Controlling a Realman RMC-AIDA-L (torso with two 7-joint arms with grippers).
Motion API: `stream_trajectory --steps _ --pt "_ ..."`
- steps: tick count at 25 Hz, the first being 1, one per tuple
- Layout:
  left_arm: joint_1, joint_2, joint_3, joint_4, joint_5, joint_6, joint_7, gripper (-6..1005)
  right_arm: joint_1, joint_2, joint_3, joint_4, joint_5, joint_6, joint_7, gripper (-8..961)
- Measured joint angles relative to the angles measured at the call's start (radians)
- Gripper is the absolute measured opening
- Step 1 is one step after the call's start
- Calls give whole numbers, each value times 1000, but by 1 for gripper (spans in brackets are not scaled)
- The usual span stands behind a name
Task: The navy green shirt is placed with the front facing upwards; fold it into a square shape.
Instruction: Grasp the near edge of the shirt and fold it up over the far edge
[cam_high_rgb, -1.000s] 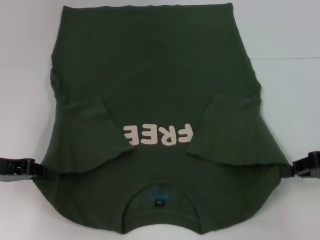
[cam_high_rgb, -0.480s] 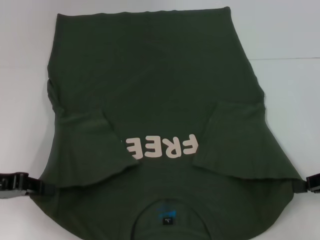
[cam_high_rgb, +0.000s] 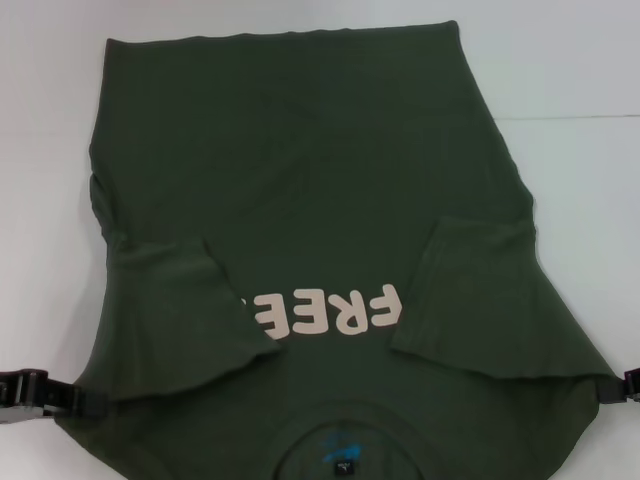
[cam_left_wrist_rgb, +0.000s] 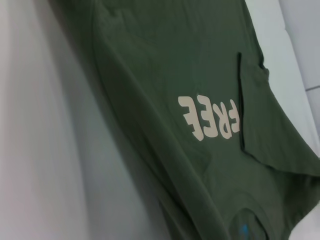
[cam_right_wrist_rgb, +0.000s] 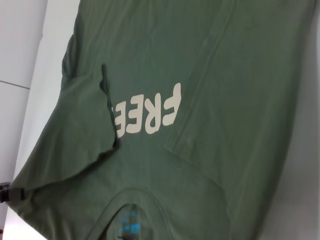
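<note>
The navy green shirt lies front up on the white table, its cream "FREE" lettering upside down to me and the collar with its dark label at the near edge. Both short sleeves are folded inward over the chest, one on the left and one on the right. My left gripper is shut on the left shoulder edge. My right gripper is shut on the right shoulder edge, mostly out of frame. The wrist views show the shirt stretched between them.
The white table shows around the shirt on the far, left and right sides, with a seam line at the right. The other arm's gripper shows at the edge of the right wrist view.
Both grippers have drawn toward me and outward with the shoulders in their grip. The whole shirt has slid nearer, so the collar now reaches the bottom edge of the head view.
</note>
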Motion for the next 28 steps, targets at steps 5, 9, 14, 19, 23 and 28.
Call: stream_trajectory --steps 5,9,14,19,23,28 --pt "15 -2 -9 9 -1 28 6 77 4 2 1 0 0 -11 0 8" --pt "21 -2 -32 10 1 38 13 78 4 1 1 0 0 -14 -1 8" --pt "22 -1 -34 10 2 44 17 80 7 0 6 0 0 -18 -1 8" --pt "19 -1 -41 10 -5 43 24 81 9 2 60 0 1 -19 -15 8" --pt "12 5 -75 6 -32 32 38 82 15 1 133 1 17 -15 -22 8" --pt "8 12 -118 1 -106 -13 43 83 20 -2 154 5 103 29 -18 8"
